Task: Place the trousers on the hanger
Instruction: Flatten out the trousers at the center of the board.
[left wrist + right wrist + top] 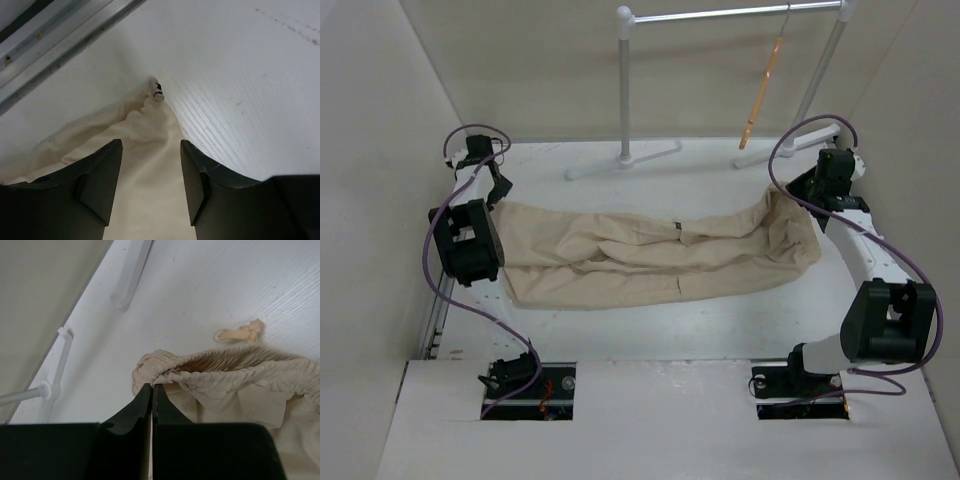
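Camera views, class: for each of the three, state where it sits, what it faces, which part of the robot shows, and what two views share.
Top external: above and behind the bases, looking down on the table; left arm, right arm, trousers, hanger on the rack.
Left wrist: on the left arm, looking down past the left pincer, open, at a trouser-leg end.
Right wrist: on the right arm, looking past the right pincer, shut, at the gathered waistband.
Shared: both wrist views show the trousers.
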